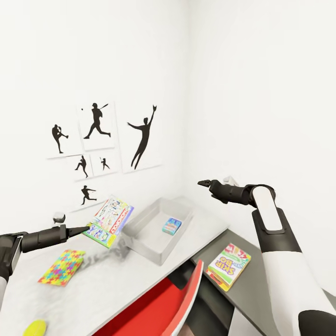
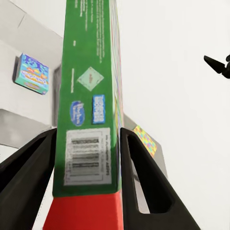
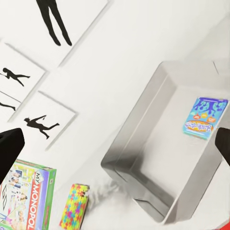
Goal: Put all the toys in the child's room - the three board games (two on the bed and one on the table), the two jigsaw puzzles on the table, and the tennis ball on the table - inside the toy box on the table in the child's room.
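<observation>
Head view: the left gripper (image 1: 86, 228) is held above the table (image 1: 93, 289), closed on the edge of a Monopoly board game (image 1: 110, 220), which is carried tilted just beside the near-left corner of the toy box (image 1: 140, 228). A small blue item (image 1: 171, 225), its kind not discernible, is already lodged inside the toy box. One jigsaw puzzle (image 1: 62, 267) is laid flat on the table, near the left arm; the tennis ball (image 1: 34, 327) is set at the table's near edge. A SKIP-BO board game (image 1: 229, 265) is placed on the lower dark wing of the table. The right gripper (image 1: 204, 184) is raised beyond the toy box, empty, its opening not determinable here. Baseball silhouette prints (image 1: 95, 144) are hung on the wall. Left wrist view: the Monopoly board game (image 2: 91, 105) is clamped between both fingers (image 2: 139, 182), its green edge and barcode shown; the small blue item (image 2: 31, 73) is seen beyond it. Right wrist view: the fingertips (image 3: 9, 151) are recorded far apart, nothing between them, over the toy box (image 3: 143, 158); the Monopoly board game (image 3: 26, 201) and the jigsaw puzzle (image 3: 75, 206) are noted beside it. Status, as judged: one item deposited, one board game in transit, SKIP-BO, visible puzzle and tennis ball outstanding; remaining toys unaccounted for.
</observation>
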`<state>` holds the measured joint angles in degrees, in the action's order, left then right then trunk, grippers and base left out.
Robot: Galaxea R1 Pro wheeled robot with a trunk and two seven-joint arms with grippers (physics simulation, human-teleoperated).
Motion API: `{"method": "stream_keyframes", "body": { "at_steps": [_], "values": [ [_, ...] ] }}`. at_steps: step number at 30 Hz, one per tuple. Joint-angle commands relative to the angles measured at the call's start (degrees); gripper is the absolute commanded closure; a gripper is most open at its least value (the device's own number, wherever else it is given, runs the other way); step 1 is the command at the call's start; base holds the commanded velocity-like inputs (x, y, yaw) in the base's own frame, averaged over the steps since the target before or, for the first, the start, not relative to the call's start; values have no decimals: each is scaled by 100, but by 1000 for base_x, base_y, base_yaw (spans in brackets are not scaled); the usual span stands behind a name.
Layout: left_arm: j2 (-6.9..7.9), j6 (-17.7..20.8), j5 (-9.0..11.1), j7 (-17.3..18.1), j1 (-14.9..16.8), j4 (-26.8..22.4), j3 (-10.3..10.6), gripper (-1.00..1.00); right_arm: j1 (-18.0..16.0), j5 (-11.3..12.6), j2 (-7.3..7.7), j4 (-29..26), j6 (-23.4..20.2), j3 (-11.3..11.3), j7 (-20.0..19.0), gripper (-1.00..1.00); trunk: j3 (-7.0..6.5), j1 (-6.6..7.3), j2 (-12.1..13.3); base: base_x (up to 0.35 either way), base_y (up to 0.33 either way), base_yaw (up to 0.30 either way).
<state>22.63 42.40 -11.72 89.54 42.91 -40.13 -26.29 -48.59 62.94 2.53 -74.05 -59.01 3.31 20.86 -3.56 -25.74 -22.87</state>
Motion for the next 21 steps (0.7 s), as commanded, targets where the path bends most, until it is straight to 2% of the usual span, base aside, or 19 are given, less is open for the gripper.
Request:
{"method": "stream_keyframes", "body": {
  "at_steps": [1,12,21],
  "values": [
    [-5,58,-56,46,6,-3,-23,100,-1,60,2,-4,-14,3,57,-100,3,-5,-5,197,-164,239],
    [-19,58,-67,46,6,-3,-17,100,-1,60,2,-4,-8,-5,51,-100,72,-5,-5,45,-38,186],
    [-16,58,-68,46,6,-3,-17,100,-1,60,2,2,-5,-5,50,-100,95,-5,-5,108,-86,26]
  ]
}}
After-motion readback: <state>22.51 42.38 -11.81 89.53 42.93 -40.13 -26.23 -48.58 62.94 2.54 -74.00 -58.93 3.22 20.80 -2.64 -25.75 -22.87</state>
